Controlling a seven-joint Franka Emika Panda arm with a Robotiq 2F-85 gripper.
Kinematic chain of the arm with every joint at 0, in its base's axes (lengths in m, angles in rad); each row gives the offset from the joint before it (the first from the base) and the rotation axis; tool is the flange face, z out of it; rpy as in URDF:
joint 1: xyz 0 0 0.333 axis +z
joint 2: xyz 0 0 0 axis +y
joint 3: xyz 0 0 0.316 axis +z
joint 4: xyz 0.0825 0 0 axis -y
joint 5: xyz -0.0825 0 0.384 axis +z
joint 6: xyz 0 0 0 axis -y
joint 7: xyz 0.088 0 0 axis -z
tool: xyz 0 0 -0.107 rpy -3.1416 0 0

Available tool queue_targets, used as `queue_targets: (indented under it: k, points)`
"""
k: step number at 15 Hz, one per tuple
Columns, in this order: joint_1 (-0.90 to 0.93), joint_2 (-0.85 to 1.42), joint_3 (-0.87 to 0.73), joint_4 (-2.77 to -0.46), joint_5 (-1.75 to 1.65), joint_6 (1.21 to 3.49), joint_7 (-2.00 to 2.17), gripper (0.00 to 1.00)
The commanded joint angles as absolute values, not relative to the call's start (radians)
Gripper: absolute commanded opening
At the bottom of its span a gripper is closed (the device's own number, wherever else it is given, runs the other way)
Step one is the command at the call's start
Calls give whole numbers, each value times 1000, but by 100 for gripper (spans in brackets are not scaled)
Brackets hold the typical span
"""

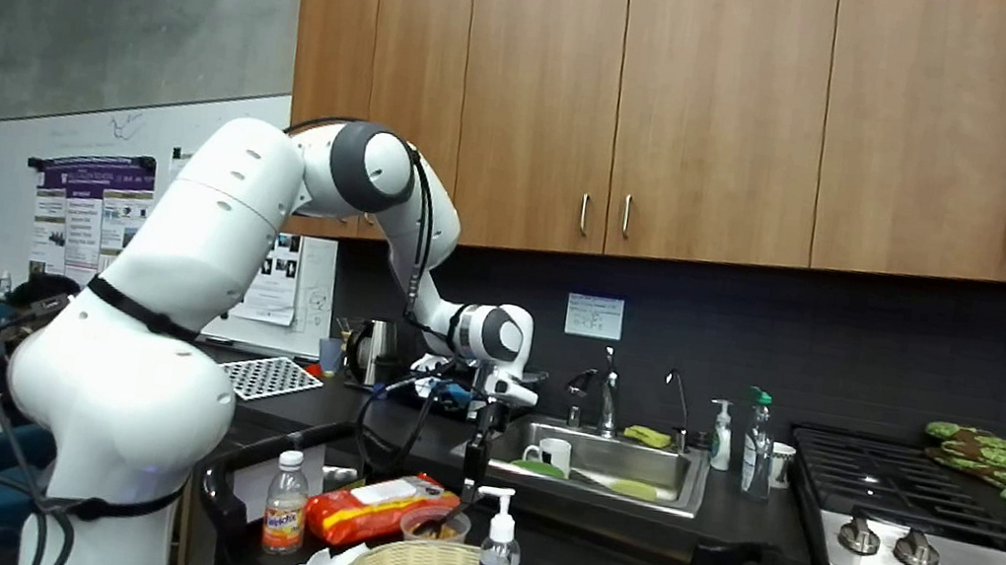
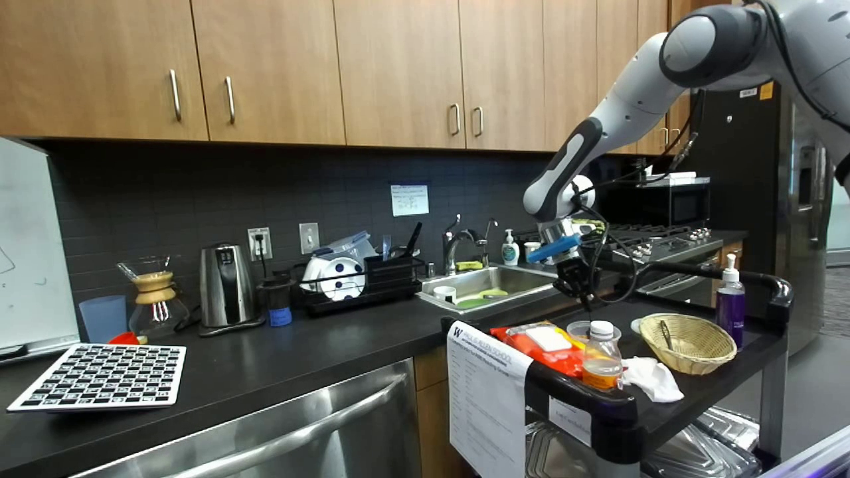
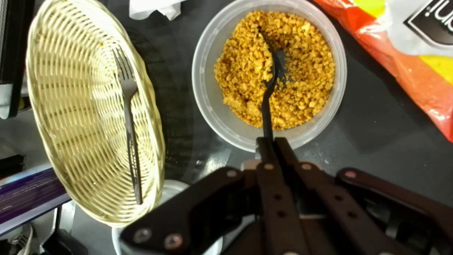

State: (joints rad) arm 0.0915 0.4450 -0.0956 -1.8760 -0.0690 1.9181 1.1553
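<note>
In the wrist view my gripper (image 3: 271, 142) is shut on the handle of a black spoon (image 3: 267, 111). The spoon's bowl end lies among golden-brown crumbs (image 3: 244, 62) inside a round clear plastic tub (image 3: 202, 95). Crumbs partly cover that end, and a small dark bare patch of the tub's bottom shows beside it. The fingertips stand over the tub's near rim. In an exterior view the gripper (image 1: 471, 482) points down at the tub (image 1: 448, 528) on a black cart. The upper handle is hidden between the fingers.
A wicker basket (image 3: 67, 106) holding a dark fork (image 3: 130, 120) stands beside the tub. On the tub's opposite side lies a red and yellow package (image 3: 400, 60). A bottle (image 2: 601, 358), a pump bottle (image 2: 731, 302) and a crumpled napkin (image 2: 651, 378) are also on the cart.
</note>
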Motion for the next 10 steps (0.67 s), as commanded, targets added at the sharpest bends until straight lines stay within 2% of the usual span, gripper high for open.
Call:
queue_targets:
  k: [1,10]
  points:
    - [95,467,-93,-1825,-86,1910,1158,1]
    - [77,483,-125,-1809,-101,1902,1157,1]
